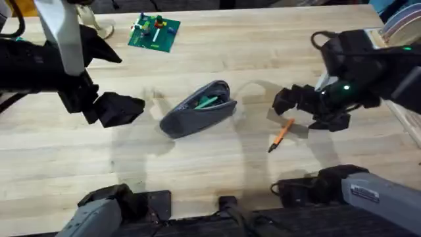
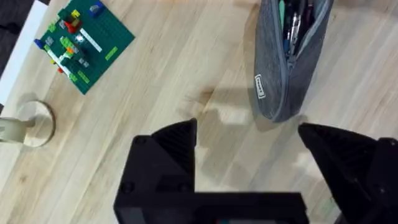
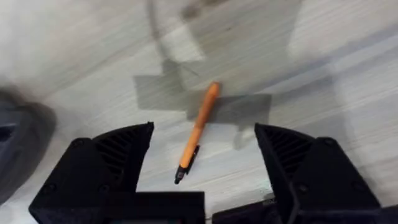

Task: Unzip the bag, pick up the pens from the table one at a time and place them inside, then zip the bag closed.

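On the light wooden plank bench point(image 1: 217, 171), the unzipped grey fabric pouch point(image 1: 197, 109) lies between two open, empty hands: left hand point(image 1: 122, 108), right hand point(image 1: 296, 105) above an orange pen point(image 1: 281, 135).

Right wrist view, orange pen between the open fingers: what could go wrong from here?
1. The slim orange stick pen lies diagonally on the light wooden table under the open right gripper, so closing may roll or spin it.
2. The grey fabric pouch is open but narrow and already holds pens; a drop could miss.
3. The open left gripper holds nothing, so the pouch may shift.
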`<state>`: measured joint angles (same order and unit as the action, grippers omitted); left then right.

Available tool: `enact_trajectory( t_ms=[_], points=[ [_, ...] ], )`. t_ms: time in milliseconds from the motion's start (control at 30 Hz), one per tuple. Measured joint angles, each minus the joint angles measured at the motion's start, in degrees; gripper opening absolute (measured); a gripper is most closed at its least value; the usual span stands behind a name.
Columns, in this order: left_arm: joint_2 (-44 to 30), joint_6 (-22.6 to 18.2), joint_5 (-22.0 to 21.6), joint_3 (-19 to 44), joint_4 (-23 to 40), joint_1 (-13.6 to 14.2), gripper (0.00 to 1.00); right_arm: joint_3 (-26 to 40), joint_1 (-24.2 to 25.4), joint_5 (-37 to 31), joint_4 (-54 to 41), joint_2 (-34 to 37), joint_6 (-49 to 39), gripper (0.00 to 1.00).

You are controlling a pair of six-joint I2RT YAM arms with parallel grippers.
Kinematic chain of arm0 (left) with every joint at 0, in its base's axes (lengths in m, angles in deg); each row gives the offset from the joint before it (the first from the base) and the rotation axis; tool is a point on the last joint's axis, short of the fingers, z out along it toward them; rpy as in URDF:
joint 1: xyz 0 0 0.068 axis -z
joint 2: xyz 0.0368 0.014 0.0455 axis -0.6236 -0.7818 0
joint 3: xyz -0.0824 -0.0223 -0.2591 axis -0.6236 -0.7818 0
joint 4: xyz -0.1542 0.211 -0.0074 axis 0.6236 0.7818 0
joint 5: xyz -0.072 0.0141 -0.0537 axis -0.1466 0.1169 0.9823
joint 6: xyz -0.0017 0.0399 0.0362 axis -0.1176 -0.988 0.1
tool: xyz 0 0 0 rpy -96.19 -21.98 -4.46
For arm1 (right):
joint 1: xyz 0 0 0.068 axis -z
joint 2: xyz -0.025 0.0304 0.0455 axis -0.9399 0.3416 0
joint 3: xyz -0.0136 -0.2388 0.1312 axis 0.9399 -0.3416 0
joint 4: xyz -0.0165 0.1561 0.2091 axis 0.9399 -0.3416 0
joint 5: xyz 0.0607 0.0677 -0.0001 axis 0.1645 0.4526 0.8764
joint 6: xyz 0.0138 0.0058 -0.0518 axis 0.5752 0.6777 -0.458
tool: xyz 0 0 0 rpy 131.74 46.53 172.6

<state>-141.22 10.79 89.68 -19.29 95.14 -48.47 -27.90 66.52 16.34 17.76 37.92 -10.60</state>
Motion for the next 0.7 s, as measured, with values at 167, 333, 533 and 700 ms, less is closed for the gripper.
enact_trajectory(
  t_ms=[167, 333, 533, 700],
  points=[
    [0.0, 0.0, -0.01, 0.0, -0.02, 0.0, 0.993, -0.07, 0.0, 0.0, 1.08, 5.02, -0.01, 0.996],
    [0.0, 0.0, 0.01, 0.0, -0.02, 0.0, 0.993, -0.07, 0.0, 0.0, 1.65, 7.07, 0.51, 0.957],
    [-0.01, 0.0, -0.01, 0.0, -0.01, 0.0, 0.993, -0.07, -0.06, 0.0, 2.36, 10.03, 1.54, 0.955],
    [0.0, 0.0, 0.01, 0.0, 0.0, 0.0, 0.992, 0.33, -3.08, 1.09, 2.68, 12.61, 4.1, 0.486]
  ],
)
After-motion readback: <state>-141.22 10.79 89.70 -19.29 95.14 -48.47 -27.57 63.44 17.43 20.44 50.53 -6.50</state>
